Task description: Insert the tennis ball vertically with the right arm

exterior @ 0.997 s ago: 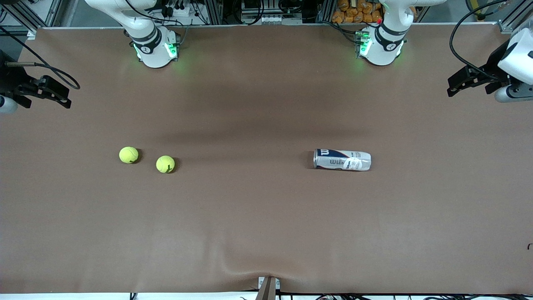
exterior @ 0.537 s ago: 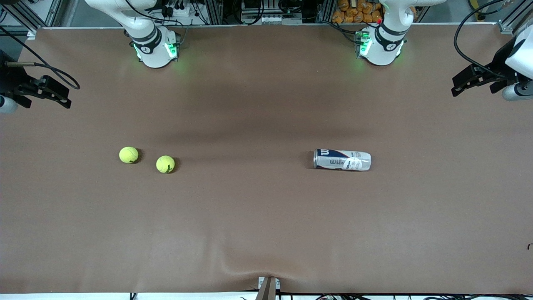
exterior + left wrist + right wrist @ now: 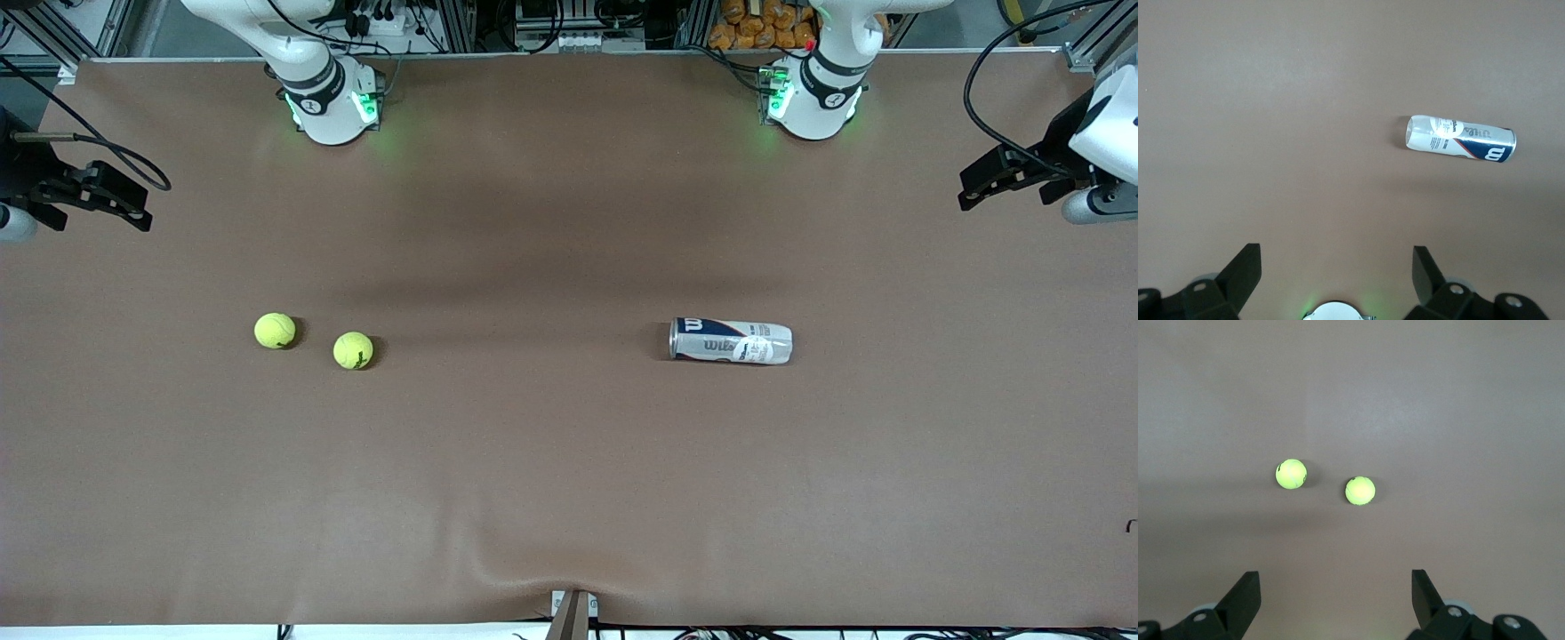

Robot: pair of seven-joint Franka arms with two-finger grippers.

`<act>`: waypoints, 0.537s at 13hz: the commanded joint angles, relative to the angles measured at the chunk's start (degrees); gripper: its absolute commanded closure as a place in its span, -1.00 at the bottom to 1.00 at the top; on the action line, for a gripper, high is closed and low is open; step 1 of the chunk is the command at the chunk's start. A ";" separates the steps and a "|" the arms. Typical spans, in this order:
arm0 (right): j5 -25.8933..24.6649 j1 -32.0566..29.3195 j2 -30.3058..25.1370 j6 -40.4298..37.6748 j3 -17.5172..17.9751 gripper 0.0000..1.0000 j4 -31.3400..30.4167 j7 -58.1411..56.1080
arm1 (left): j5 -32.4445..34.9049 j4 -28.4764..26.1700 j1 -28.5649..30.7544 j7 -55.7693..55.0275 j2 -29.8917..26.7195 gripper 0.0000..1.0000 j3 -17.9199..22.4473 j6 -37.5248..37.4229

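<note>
Right claw (image 3: 1331, 597) hangs open, empty, high above two tennis balls (image 3: 1291, 474) lying well below it

Tennis ball can (image 3: 730, 341): silver-white cylinder with a dark blue band and Wilson lettering, lying on its side on the brown table (image 3: 569, 462), long axis running between the arms' ends, blue end toward the right arm's end.

Tennis balls, two, yellow-green, on the table well apart from the can, toward the right arm's end. First ball (image 3: 353, 350) closer to the can; second ball (image 3: 275, 331) just beside the first, not touching.
</note>
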 commanded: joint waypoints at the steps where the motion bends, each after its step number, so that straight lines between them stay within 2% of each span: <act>1: 1.01 -1.05 -1.36 -0.02 0.53 -1.00 -1.16 -0.92 | 0.21 0.86 0.38 0.34 -0.17 -1.00 -0.10 -1.92; 7: 1.01 -1.05 -1.36 0.07 0.45 -1.00 -1.16 -0.92 | 0.21 1.04 -0.15 -0.54 -0.08 -1.00 -1.41 -4.19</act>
